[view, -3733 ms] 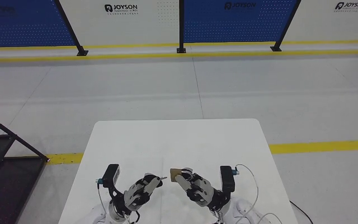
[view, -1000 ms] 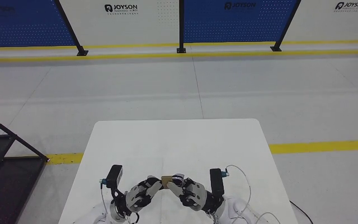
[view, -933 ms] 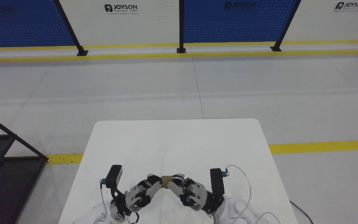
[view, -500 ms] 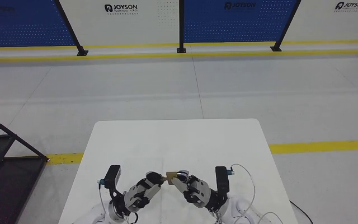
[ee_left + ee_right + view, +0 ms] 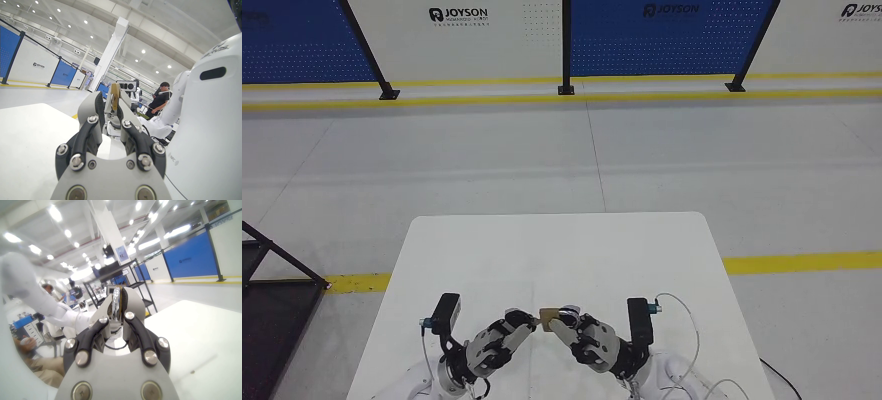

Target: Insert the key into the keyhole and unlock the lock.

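- Bearing the work: white table (image 5: 562, 250). Both arms meet low over its 6 o'clock edge, and all task items are held off the surface.
- Right gripper (image 5: 117, 295): at 3 o'clock of the meeting point in the top view. The jaws are clamped tight on the lock, one pad on each flat face, with no gap visible.
- Left gripper (image 5: 109, 101): at 9 o'clock of the meeting point, tip just beside the lock. The jaws are partly open. By judgement they are closing on the key's bow, though the pads hide it.
- Lock (image 5: 549, 318): small padlock with a brass body and chromed shackle, held between the two gripper tips.
  - Likely dense for its size, rigid and not fragile.
  - The smooth metal faces may slip or pivot under twisting load.
  - Best taken across the broad flat faces, as it is held here, leaving the keyhole edge free.
- Keyhole (image 5: 113, 98): round plug in the narrow brass edge, facing the left gripper.
- Key: too small to tell apart from the pads.
  - Judged light, thin and stiff.
  - Prone to swivel in a pinch hold, so grip it by the bow, blade in line with the plug.
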Robot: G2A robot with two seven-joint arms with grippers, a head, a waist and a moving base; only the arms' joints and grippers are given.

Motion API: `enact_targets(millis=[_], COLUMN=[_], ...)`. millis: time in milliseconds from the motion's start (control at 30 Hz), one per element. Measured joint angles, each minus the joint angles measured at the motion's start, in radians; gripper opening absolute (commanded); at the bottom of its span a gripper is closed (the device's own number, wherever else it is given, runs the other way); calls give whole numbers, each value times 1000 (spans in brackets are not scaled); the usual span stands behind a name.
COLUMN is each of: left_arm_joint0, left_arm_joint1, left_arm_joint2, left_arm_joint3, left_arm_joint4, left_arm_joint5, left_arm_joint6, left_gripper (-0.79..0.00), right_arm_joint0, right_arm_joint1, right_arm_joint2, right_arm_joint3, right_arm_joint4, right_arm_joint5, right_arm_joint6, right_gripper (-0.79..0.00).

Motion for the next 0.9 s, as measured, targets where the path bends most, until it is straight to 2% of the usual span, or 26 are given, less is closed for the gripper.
enact_targets(millis=[33,100,233,433,900], left_arm_joint0=[0,0,1,1,2], left_arm_joint1=[-1,-2,-3,-6,-13], left_arm_joint2=[-1,-1,-3,-4,-21], left_arm_joint3=[0,-1,-2,-2,1], left_arm_joint4=[1,3,5,4,31], left_arm_joint5=[0,0,0,0,0], left_arm_joint6=[-1,-2,-3,-9,-25], left_gripper=[-625,-717,-748,-785,-785], right_arm_joint0=[1,1,3,5,6], right_arm_joint1=[0,0,1,1,3], right_arm_joint2=[0,-1,-3,-6,-12], right_arm_joint3=[0,0,0,0,0], right_arm_joint4=[0,0,1,1,-4], right_arm_joint5=[1,2,3,5,7], right_arm_joint6=[1,2,3,7,16], right_gripper=[-785,-785,-785,-785,-785])
